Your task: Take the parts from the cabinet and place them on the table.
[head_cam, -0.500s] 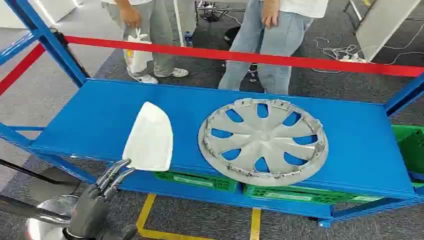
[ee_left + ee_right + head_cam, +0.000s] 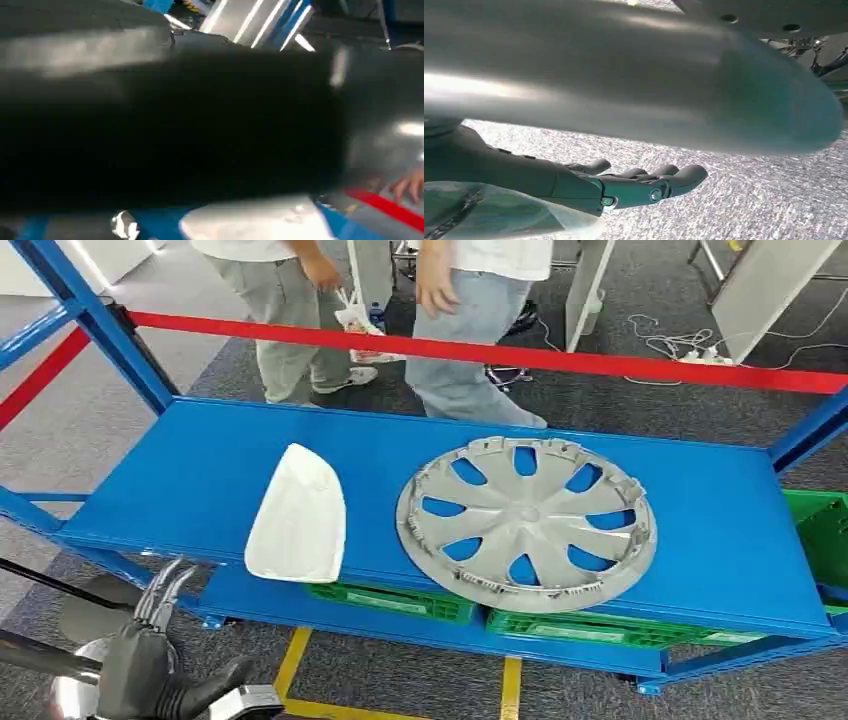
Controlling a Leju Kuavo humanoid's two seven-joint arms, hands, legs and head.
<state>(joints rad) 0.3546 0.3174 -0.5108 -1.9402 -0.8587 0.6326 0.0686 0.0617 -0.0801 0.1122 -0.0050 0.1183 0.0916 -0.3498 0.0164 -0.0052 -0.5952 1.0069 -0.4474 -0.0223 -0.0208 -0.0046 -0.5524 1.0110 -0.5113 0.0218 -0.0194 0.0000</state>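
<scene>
- Head view: blue shelf [image 2: 200,475] ran across mid-frame, with a red bar [image 2: 500,353] behind it along the upper part of the frame.
- White part [image 2: 297,515] lay flat on the shelf, left of centre, its wide end at the shelf's front edge.
- Hubcap [image 2: 526,523], silver and spoked, lay flat right of the white part, apart from it; its near rim reached the front edge.
- Green bins [image 2: 560,625] sat on the lower level, beneath the hubcap; one more at the right edge of the frame.
- Left hand [image 2: 150,645] at lower left, below and short of the shelf's front edge; fingers straight, pointing up, holding nothing, touching neither part.
- Two persons [image 2: 460,330] stood beyond the red bar, top of frame, legs and hands visible.
- Left wrist view: mostly a dark blur; blue frame bits and a red strip at the edges. Hand's fingers could not be made out there.
- Right wrist view: right hand [image 2: 624,187] hung over grey carpet [image 2: 749,200], fingers extended with a slight curl, empty; a silver arm crossed the upper frame.
</scene>
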